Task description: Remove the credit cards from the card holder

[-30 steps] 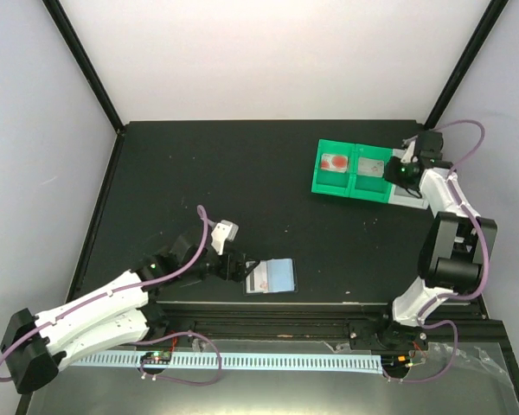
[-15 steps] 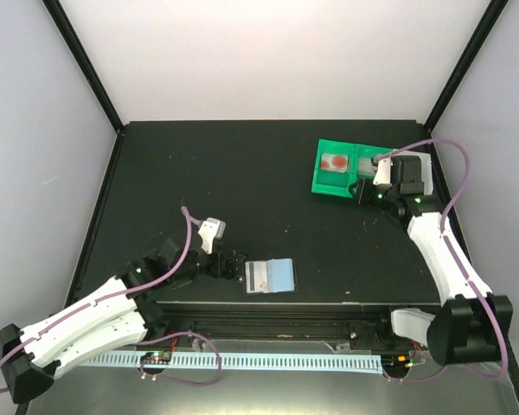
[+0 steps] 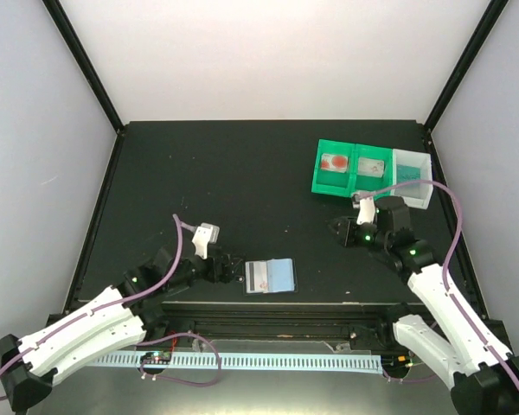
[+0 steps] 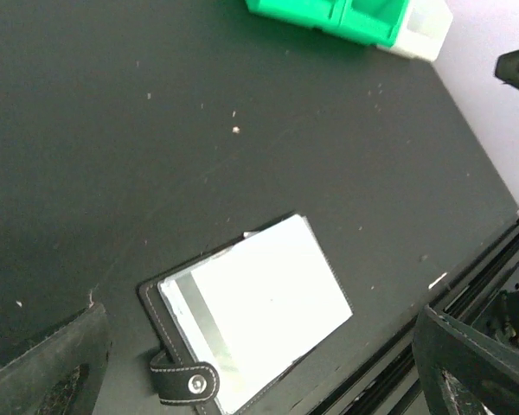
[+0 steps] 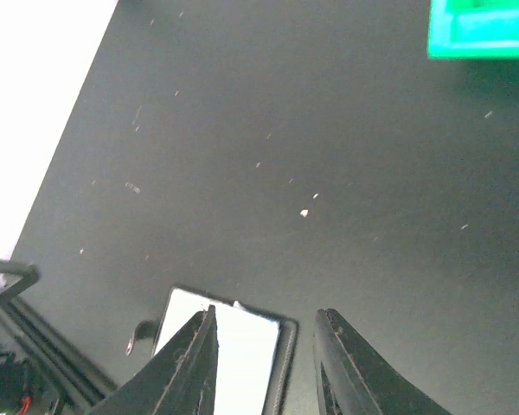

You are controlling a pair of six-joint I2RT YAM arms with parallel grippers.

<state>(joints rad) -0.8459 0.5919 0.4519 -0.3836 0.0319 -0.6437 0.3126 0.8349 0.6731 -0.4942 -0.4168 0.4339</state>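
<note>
The card holder (image 3: 281,278) lies open and flat near the table's front edge. A pale blue credit card (image 3: 278,273) with a dark stripe lies in it. In the left wrist view the card (image 4: 268,298) looks whitish inside the black holder (image 4: 152,303), whose snap strap (image 4: 186,380) lies at the near corner. My left gripper (image 3: 235,266) stands wide open just left of the holder, touching nothing, and its fingers (image 4: 43,367) frame the holder. My right gripper (image 3: 336,232) hovers right of and beyond the holder, its jaws (image 5: 266,313) apart and empty, with the holder (image 5: 283,359) seen below them.
A green-and-white three-compartment tray (image 3: 355,186) stands at the back right, with flat cards in its green sections; it also shows as the tray (image 4: 329,17) and the tray (image 5: 480,35). A black rail runs along the table's front edge (image 3: 329,304).
My right arm has swung from over the tray down toward the middle of the table, its jaws opening a little. My left arm has drawn back slightly to the left.
</note>
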